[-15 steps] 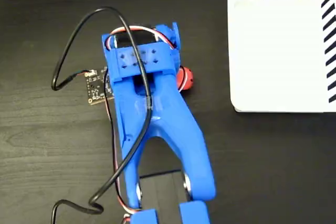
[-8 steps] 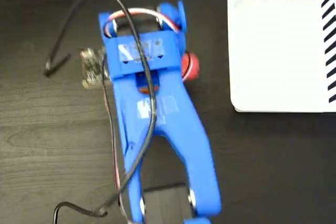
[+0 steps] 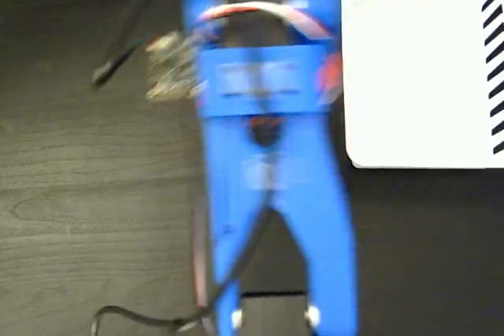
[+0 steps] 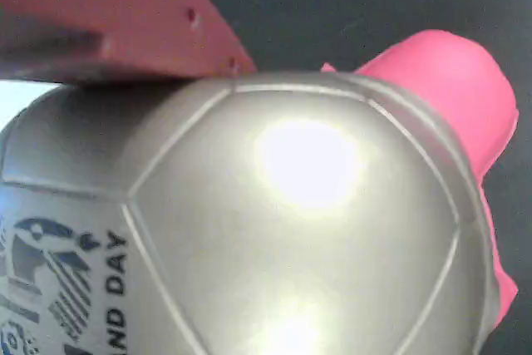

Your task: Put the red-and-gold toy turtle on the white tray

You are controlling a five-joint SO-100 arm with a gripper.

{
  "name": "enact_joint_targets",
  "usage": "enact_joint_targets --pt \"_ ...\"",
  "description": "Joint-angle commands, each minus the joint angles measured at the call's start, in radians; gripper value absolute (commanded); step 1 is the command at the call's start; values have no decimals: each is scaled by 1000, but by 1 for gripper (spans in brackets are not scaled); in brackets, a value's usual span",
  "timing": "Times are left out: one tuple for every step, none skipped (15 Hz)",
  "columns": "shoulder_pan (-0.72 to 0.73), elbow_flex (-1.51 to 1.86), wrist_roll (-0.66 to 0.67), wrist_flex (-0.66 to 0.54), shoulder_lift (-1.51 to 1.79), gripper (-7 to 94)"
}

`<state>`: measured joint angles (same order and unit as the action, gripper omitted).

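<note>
The red-and-gold toy turtle (image 4: 274, 222) fills the wrist view, its shiny domed shell under a red finger (image 4: 108, 22) that presses on its top, with the pink-red head (image 4: 453, 81) sticking out at the right. My gripper (image 4: 249, 230) is shut on it. In the fixed view the blurred blue arm (image 3: 268, 163) covers most of the turtle; only a red part (image 3: 329, 76) shows beside the wrist. That part sits just at the left edge of the white tray (image 3: 425, 76), which has black stripes along its top and right edges.
A small circuit board (image 3: 169, 64) and a black cable (image 3: 142, 5) hang off the arm's left side, both blurred. The dark wood table (image 3: 79, 194) lies below and left of the tray.
The arm has swung up and to the right, carrying the turtle from the table's middle to the tray's left edge. The current fixed view is motion-blurred.
</note>
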<state>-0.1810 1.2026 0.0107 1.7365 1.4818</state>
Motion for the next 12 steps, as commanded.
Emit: enact_joint_targets --pt "-186 -278 18 48 -20 0" --pt "-247 -344 12 54 -54 0" --pt "-310 -394 2 54 -94 0" --pt "-365 -428 -6 55 -140 0" --pt "-408 -446 -12 55 -190 0" --pt "-439 -469 -23 55 -249 0" --pt "-457 -497 -35 55 -313 0" --pt "-460 -525 -41 55 -368 0" --pt "-457 -551 -52 55 -410 0" --pt "-453 -572 -66 55 -437 0" --pt "-446 -591 -74 55 -449 0" --pt "-445 -601 -81 55 -456 0"
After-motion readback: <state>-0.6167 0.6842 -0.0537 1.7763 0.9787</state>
